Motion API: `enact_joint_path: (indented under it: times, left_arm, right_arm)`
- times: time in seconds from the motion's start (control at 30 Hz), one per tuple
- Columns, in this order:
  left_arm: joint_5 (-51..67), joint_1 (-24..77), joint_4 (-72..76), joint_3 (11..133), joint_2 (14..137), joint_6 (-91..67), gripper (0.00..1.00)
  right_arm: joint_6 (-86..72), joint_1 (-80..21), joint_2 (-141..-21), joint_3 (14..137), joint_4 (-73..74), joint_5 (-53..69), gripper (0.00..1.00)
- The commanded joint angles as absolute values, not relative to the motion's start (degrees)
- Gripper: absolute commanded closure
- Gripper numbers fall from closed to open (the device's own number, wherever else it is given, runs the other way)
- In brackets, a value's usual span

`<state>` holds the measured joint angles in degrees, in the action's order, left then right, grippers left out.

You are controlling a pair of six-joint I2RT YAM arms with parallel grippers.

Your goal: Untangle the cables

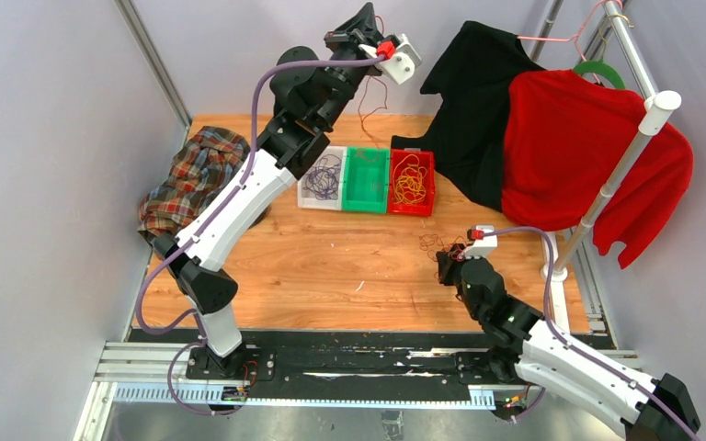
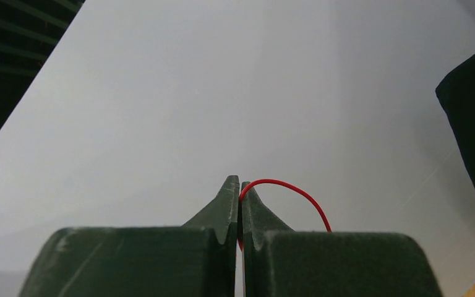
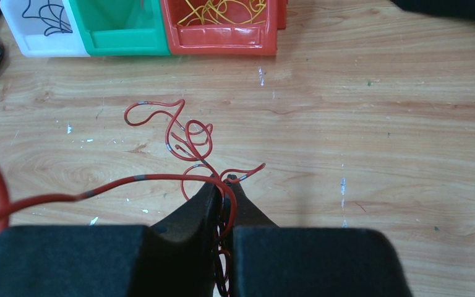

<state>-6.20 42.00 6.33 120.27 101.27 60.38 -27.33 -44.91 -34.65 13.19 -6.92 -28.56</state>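
My left gripper [image 1: 365, 20] is raised high near the back wall and is shut on a thin red cable [image 2: 292, 187]. That cable arcs out of its tips [image 2: 240, 183] and hangs down toward the table [image 1: 361, 108]. Low over the table, my right gripper [image 1: 445, 261] is shut on a small tangle of red cables [image 3: 188, 133]. Their loops lie on the wood just past its tips [image 3: 222, 180], and one strand runs off to the left. Purple cables [image 1: 324, 176] lie in a white bin [image 1: 320, 206], and yellow cables [image 1: 410, 182] in a red bin [image 1: 411, 210].
A green bin [image 1: 365, 179] stands between the white and red bins. A plaid cloth [image 1: 193, 175] lies at the table's left edge. A black garment [image 1: 478, 101] and a red garment [image 1: 579, 147] hang from a rack with a white pole [image 1: 618, 170] at the right.
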Motion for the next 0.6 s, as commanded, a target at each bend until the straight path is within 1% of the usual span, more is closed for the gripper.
enact_joint_path:
  times: [0.0,0.13,0.37,0.57]
  left_arm:
    - [-6.7,41.2,10.4,119.3,101.6,60.6,0.99]
    - [-6.2,41.2,10.8,119.0,102.7,60.9,1.0]
    - [-6.1,41.2,10.7,122.9,104.8,59.7,0.99]
    - [-6.2,41.2,10.7,119.3,103.4,58.2,1.0]
  right_arm:
    - [-26.5,-44.4,-32.7,12.0,-4.8,-29.7,0.99]
    - [-26.5,-44.3,-31.1,11.5,-3.4,-30.2,0.99]
    - [-26.5,-44.4,-29.9,10.9,-2.6,-30.6,0.99]
    - [-26.5,-44.3,-30.0,11.3,-2.7,-30.4,0.99]
